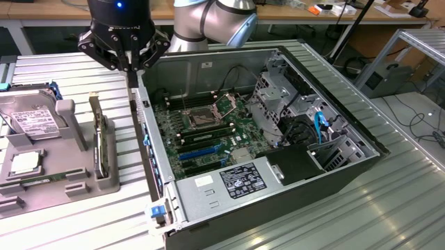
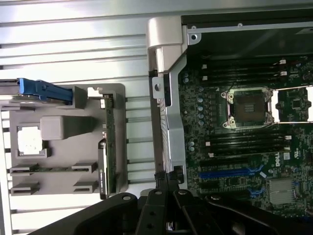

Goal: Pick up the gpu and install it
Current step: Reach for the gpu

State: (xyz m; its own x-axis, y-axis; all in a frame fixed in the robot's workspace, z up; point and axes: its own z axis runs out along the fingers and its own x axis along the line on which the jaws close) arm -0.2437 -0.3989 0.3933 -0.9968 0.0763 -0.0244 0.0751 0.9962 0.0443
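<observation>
— One check first: which step is running, and where is the gpu sitting?

— Pickup, by my judgement, and it is only beginning. The gpu is standing on its long edge in a slot of the grey holder, on the ribbed table beside the open computer case. Nothing is sitting in the blue expansion slots.

— What is the gripper doing?

— It is hovering above the far end of the case wall on the exterior view's left, near the gpu's far end and apart from it. Its jaws are pressing together on nothing.

— What is the approach calling for?

— As I am reading it, the jaws are needing to spread, shift over the gpu's top edge and descend squarely, since the gpu is presenting only a thin edge upward.

— Which edges are limiting travel?

— The case wall is running close along one face of the gpu, with a strip of bare table between. The holder's upright post, with the hard drive beside it, is rising on the other face. Overhead room is looking open. Inside the case, the drive cage and a blue cable are crowding the exterior view's right of the slots.
</observation>
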